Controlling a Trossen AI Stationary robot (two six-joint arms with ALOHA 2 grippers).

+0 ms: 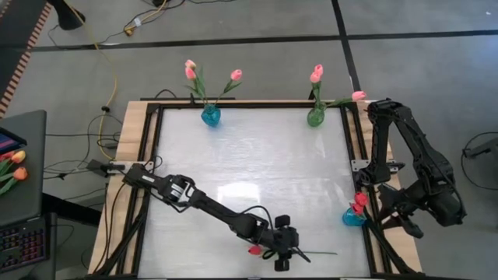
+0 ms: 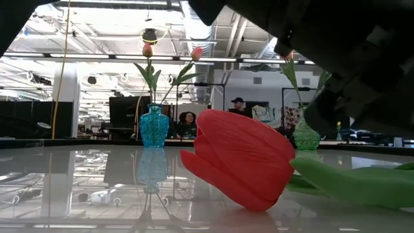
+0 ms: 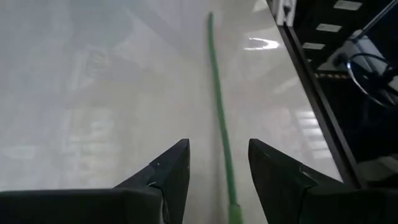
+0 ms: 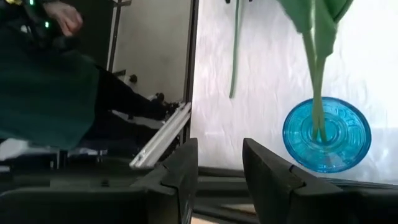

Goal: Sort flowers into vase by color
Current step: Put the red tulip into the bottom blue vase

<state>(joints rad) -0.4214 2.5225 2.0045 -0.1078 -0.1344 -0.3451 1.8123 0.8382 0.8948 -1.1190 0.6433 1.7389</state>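
A red tulip lies flat on the table near its front edge, with its head (image 1: 254, 250) (image 2: 239, 158) toward the left and its thin green stem (image 1: 319, 253) (image 3: 217, 112) running right. My left gripper (image 1: 284, 255) (image 3: 217, 146) hangs low over the stem just behind the head. It is open, with one finger on each side of the stem and not touching it. My right gripper (image 1: 381, 204) (image 4: 221, 146) waits open above the table's right edge, beside a small blue vase (image 1: 354, 217) (image 4: 326, 134) that holds red tulips (image 1: 359, 201).
At the far edge, a blue vase (image 1: 210, 116) (image 2: 154, 126) and a green vase (image 1: 315, 117) (image 2: 305, 136) each hold pink tulips. Orange tulips (image 1: 12, 167) lie on a dark desk left of the table. People sit in the room beyond.
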